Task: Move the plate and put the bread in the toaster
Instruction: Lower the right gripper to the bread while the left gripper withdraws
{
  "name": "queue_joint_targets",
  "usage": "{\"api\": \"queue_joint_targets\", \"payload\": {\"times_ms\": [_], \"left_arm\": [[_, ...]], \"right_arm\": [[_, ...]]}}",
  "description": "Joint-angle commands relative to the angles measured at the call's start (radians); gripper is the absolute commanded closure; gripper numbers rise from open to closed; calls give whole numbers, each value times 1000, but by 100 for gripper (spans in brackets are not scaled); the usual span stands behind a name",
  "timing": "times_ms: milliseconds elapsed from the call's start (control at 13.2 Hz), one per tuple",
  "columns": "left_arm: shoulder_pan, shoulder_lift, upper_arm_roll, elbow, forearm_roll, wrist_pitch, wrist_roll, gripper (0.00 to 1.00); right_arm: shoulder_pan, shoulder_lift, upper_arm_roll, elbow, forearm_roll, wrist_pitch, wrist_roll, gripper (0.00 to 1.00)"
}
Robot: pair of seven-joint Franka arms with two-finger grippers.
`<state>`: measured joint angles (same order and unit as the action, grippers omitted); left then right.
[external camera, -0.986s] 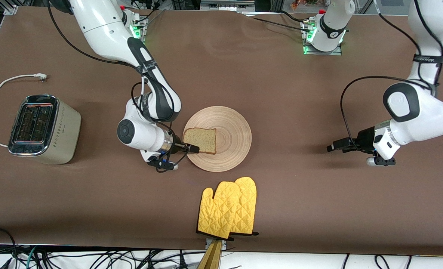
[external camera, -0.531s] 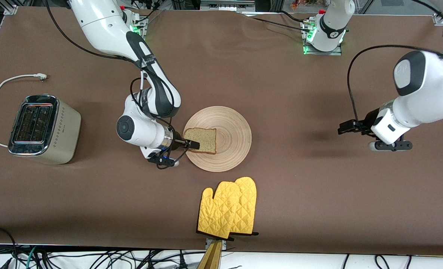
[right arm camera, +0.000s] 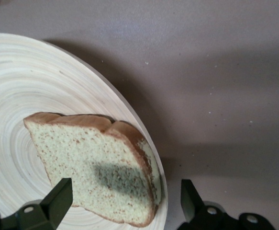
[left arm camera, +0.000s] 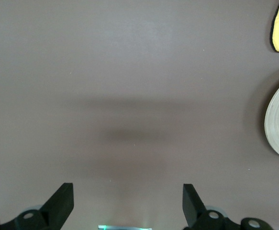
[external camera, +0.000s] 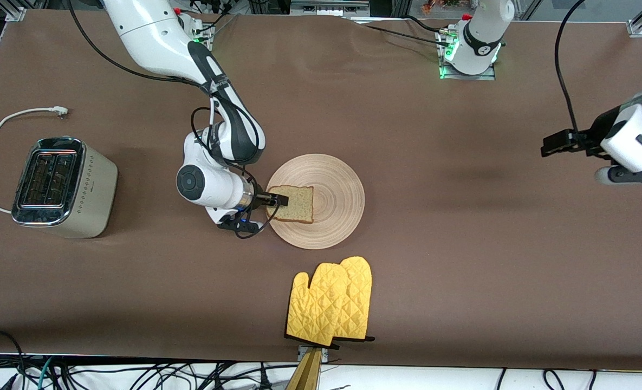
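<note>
You're lining up the grab: right gripper (external camera: pixel 278 200) spread over the bread's (external camera: pixel 294 203) edge on the plate (external camera: pixel 337 206), so drop and pinch next, while left gripper (external camera: pixel 552 144) is still moving up and away, spread over bare table.

No text can be read with certainty. The right arm (external camera: pixel 220 89) carries a small white logo on its black sleeve — too small to read — and the toaster (external camera: pixel 63 187) shows only a dot pattern.
</note>
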<state>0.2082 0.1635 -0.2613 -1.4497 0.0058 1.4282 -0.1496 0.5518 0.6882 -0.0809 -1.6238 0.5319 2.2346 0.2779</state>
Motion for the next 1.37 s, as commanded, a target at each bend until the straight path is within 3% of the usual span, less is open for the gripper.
{"api": "queue_joint_targets", "payload": {"times_ms": [0, 228, 379, 531, 758, 1289], "left_arm": [[-42, -42, 14, 22, 30, -40, -60, 0], [-177, -116, 143, 20, 26, -44, -62, 0], [-214, -136, 174, 20, 26, -45, -62, 0], [-219, -134, 175, 22, 28, -43, -50, 0], [-216, -134, 178, 18, 19, -40, -47, 0], [-205, -128, 234, -28, -72, -29, -7, 0]], "right_arm": [[8, -36, -8, -31, -39, -15, 10, 0], [20, -36, -10, -30, -79, -13, 14, 1], [22, -36, -10, -27, -81, -13, 20, 1], [20, -36, -10, -24, -82, -13, 18, 5], [23, -36, -8, -19, -113, -10, 21, 21], [36, -33, -8, -13, -158, -4, 23, 25]]}}
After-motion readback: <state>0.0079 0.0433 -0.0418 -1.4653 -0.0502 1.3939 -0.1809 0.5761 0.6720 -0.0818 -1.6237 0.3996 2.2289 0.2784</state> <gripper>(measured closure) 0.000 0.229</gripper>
